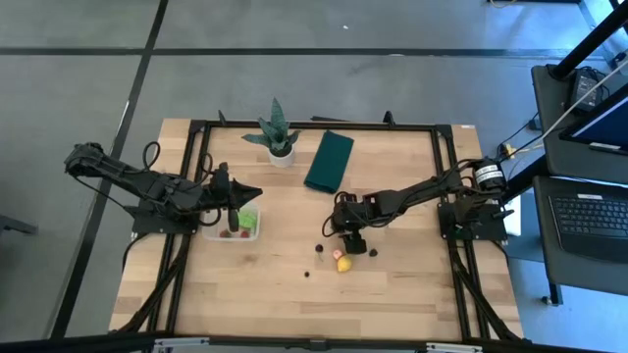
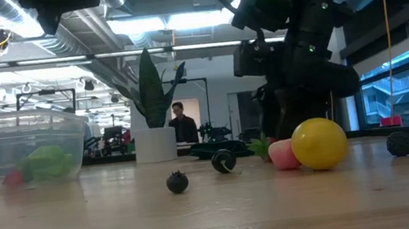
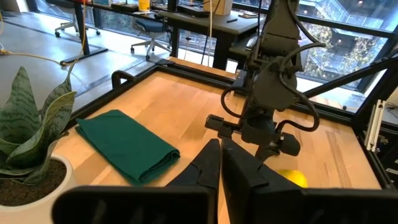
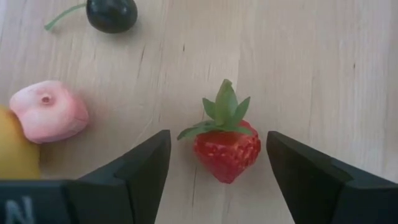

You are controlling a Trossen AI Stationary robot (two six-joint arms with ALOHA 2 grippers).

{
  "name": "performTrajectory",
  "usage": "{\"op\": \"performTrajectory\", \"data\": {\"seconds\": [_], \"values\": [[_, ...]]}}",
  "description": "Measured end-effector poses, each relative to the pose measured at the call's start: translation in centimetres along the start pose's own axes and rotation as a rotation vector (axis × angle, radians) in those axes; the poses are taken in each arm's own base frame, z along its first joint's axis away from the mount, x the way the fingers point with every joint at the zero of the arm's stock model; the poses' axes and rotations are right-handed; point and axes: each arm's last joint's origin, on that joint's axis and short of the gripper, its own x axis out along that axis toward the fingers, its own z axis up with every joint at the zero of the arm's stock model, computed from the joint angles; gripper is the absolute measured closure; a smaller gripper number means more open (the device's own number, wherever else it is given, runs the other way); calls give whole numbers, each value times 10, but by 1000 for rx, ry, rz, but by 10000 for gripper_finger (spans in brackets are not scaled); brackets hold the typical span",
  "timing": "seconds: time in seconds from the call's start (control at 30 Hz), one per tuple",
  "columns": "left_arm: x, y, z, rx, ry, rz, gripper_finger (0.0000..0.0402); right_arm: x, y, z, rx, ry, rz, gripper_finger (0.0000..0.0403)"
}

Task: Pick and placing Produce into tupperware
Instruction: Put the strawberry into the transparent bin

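Lighting even and bright overhead. High view: pale wooden tabletop [image 1: 294,284] evenly lit, only small soft shadows under the two dark arms.

Low view: strong backlight from ceiling strip lights [image 2: 153,22]; dark right arm [image 2: 297,39] reads nearly as silhouette. Clear plastic rectangular container [image 2: 20,154] at the edge is blurred; glossy round yellow toy fruit [image 2: 319,144] carries a faint highlight.

Left wrist view: daylight through windows behind.

Right wrist view: red toy strawberry with green leaves [image 4: 227,146] sharp, soft shadow beside it; dark near fingers [image 4: 130,177] out of focus.
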Motion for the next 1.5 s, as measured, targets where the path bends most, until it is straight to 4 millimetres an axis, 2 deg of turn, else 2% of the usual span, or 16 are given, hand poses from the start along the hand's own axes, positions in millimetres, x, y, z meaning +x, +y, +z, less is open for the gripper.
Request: {"op": "performTrajectory", "data": {"seconds": [0.37, 0.7, 0.87, 1.17, 1.33, 1.5], "values": [[0, 0, 0, 0, 0, 0, 382, 0, 0, 0, 2, 0, 0, 145], [0, 0, 0, 0, 0, 0, 360, 0, 0, 0, 2, 1, -1, 231], [0, 0, 0, 0, 0, 0, 351, 0, 0, 0, 18, -1, -1, 259], [0, 0, 0, -1, 0, 0, 336, 0, 0, 0, 34, -1, -1, 248], [0, 0, 0, 0, 0, 0, 329, 0, 0, 1, 33, -5, -1, 256], [0, 0, 0, 0, 0, 0, 323, -6, -1, 16, 33, -46, -2, 261]]}}
